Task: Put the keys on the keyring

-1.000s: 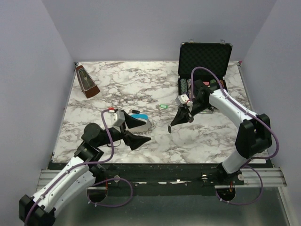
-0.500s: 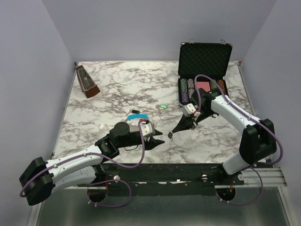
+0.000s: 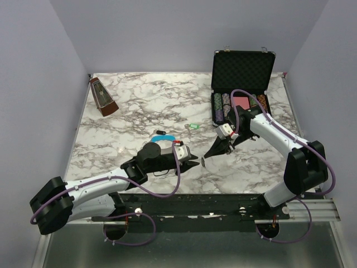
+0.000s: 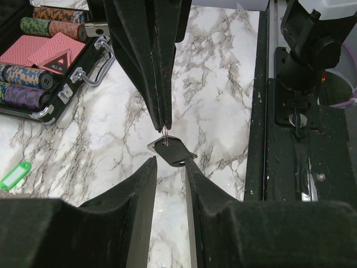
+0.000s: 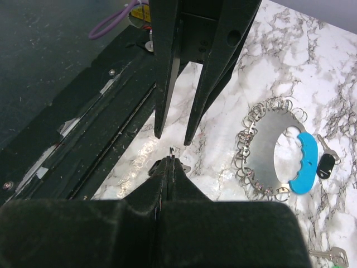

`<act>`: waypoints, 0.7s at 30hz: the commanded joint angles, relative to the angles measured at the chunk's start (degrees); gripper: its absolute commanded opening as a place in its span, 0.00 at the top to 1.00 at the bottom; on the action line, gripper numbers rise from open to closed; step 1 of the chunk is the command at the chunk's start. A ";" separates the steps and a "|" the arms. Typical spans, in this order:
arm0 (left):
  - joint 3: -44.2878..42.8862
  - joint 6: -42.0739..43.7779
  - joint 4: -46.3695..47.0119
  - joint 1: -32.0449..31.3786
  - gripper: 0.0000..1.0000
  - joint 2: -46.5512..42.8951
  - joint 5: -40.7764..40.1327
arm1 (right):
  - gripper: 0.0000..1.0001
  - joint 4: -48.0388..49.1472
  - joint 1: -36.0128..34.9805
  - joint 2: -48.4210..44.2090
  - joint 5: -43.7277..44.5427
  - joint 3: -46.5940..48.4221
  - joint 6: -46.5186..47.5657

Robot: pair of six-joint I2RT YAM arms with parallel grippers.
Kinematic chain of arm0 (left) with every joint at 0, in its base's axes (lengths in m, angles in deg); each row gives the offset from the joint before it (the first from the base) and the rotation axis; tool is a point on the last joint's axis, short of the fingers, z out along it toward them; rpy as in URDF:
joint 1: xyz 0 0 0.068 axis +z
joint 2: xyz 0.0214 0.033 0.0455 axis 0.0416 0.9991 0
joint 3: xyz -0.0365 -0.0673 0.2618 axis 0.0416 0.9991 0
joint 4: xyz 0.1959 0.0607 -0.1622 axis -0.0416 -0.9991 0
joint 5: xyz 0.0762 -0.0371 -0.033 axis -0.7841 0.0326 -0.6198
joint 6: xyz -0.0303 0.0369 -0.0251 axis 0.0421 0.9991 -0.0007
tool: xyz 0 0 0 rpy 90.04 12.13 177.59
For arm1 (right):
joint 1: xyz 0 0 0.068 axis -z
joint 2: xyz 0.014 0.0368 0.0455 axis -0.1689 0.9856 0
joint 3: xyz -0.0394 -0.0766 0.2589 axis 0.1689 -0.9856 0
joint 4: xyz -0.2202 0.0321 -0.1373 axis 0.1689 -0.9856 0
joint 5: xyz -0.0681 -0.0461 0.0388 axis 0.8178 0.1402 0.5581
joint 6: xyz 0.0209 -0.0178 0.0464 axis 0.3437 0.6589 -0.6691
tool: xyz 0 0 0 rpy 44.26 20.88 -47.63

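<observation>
My jaws are matt black, scuffed. The table (image 3: 145, 95) is glossy, marble-patterned. The keyring (image 5: 259, 151) is shiny metal with smooth blue plastic; the key (image 4: 172, 153) has a black plastic head.

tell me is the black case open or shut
Open: the black case has its lid raised, with chips and cards showing inside.

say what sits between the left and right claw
A black key, hanging from the shut right claw just beyond the fingertips of the left claw; the left wrist view shows it.
</observation>
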 commanded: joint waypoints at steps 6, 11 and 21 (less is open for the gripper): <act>-1.56 0.92 4.06 -0.63 0.69 2.72 -1.19 | 0.99 -4.94 -0.68 0.92 -2.73 -0.80 1.42; -2.35 0.92 4.33 -0.72 0.72 3.96 -1.01 | 0.99 -4.94 -0.86 1.36 -2.82 -0.80 1.33; -2.70 0.13 5.12 -1.07 0.76 5.19 0.13 | 0.99 -4.94 -0.77 1.89 -2.90 -0.80 1.42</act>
